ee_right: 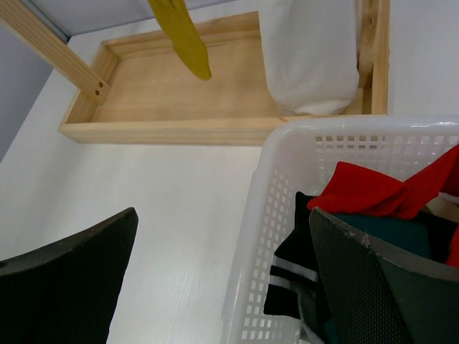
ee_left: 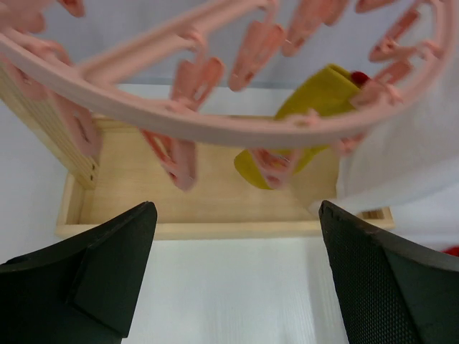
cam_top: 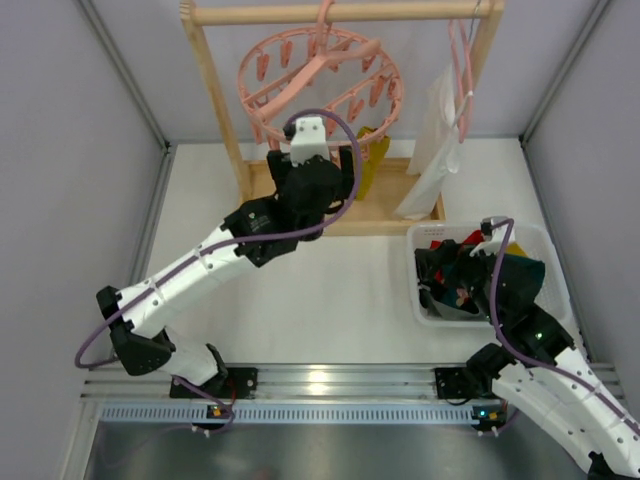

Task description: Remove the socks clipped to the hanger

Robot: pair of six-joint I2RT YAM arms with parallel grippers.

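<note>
Under the hanger [cam_top: 320,75], the left end effector [ee_left: 237,208] gapes empty, poised for the clipped yellow sock [ee_left: 315,107]. The right end effector [ee_right: 222,213], likewise spread and empty, overhangs the basket [ee_right: 287,158].

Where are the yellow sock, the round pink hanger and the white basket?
yellow sock [ee_left: 326,93], left wrist view, upper fabric.
round pink hanger [cam_top: 318,64], top view, central crossbar.
white basket [ee_right: 344,126], right wrist view, far rim.
</note>
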